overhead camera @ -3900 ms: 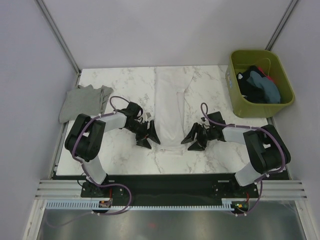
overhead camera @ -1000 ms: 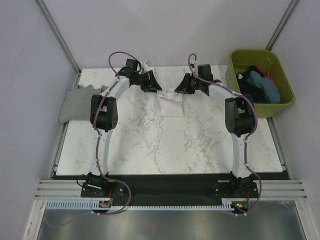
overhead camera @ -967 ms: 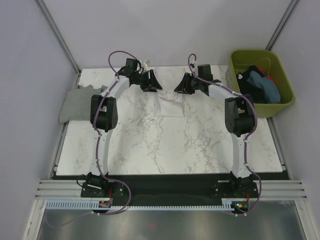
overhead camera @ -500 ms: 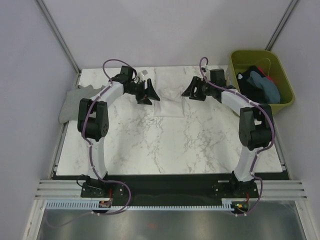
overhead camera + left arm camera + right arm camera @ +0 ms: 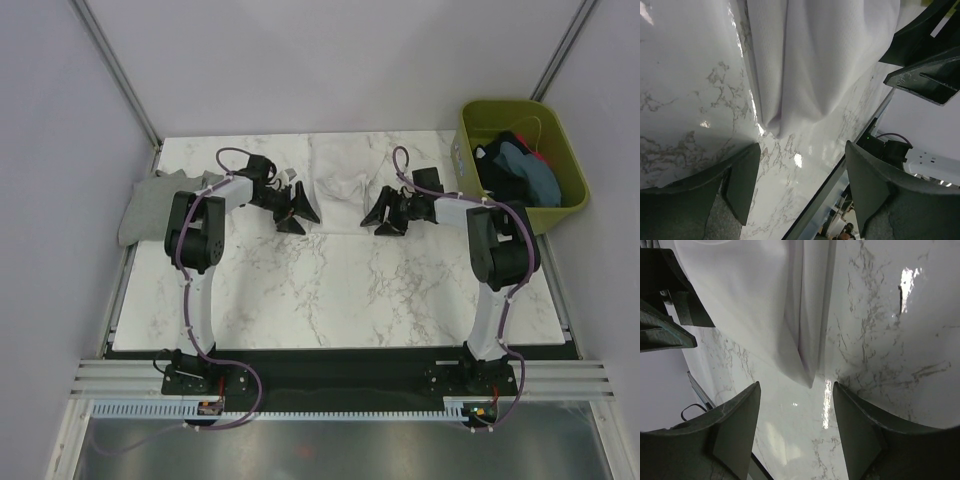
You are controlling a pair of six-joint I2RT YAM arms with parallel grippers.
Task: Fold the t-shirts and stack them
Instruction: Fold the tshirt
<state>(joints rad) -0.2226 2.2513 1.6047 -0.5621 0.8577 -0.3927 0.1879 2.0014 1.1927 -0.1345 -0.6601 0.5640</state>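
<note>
- Now the white t-shirt (image 5: 343,188) is lying folded into a small bundle at the far middle of the desk (image 5: 330,290), its near fold showing in both wrist views.
- The left end effector (image 5: 296,210) is hanging low just left of that bundle, fingers standing well apart and gripping nothing.
- The right end effector (image 5: 384,212) is hanging low just right of it, fingers likewise spread and empty.
- A grey t-shirt (image 5: 150,208) is draping over the desk's left edge, well apart from the white one.
- The olive-green bin (image 5: 512,218) is sitting at the far right corner, holding a loose heap of dark and blue-teal t-shirts (image 5: 520,172).
</note>
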